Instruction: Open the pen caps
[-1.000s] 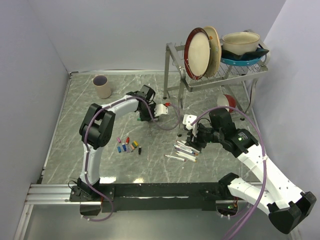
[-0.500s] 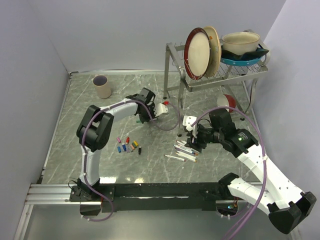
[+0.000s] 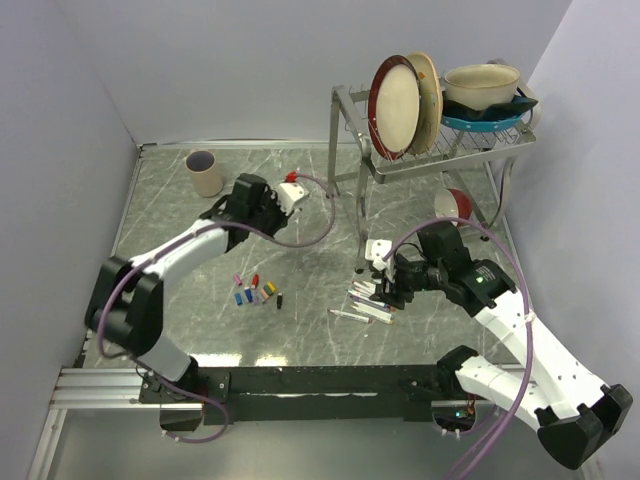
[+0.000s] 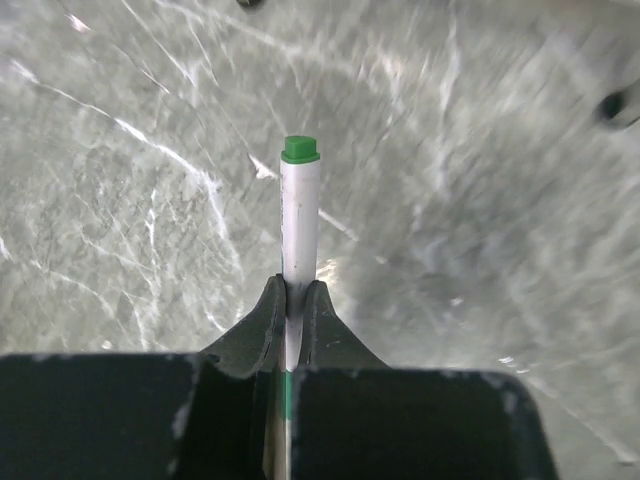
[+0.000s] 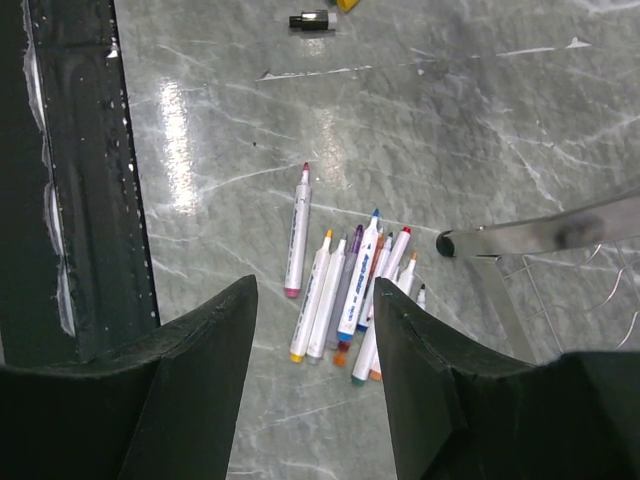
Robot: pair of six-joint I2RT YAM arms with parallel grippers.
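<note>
My left gripper (image 4: 293, 290) is shut on a thin white pen (image 4: 298, 225) with a short green end (image 4: 299, 150), and more green shows low between the fingers. In the top view it (image 3: 268, 210) hangs over the table's back left. Several loose pen caps (image 3: 256, 291), pink, red, blue, yellow, orange and black, lie left of centre. My right gripper (image 3: 386, 284) is open and empty above a pile of uncapped white pens (image 3: 370, 302). In the right wrist view it (image 5: 315, 292) is open over those pens (image 5: 345, 290), and a black cap (image 5: 310, 20) lies at the top.
A beige cup (image 3: 205, 172) stands at the back left. A metal dish rack (image 3: 345, 150) with plates and bowls stands at the back right, and its leg (image 5: 540, 232) is close to the pens. A red-and-white bowl (image 3: 455, 203) sits under it. Walls close in both sides.
My left arm has swung left and back from beside the rack towards the cup, carrying the pen. My right gripper has stayed open over the pen pile.
</note>
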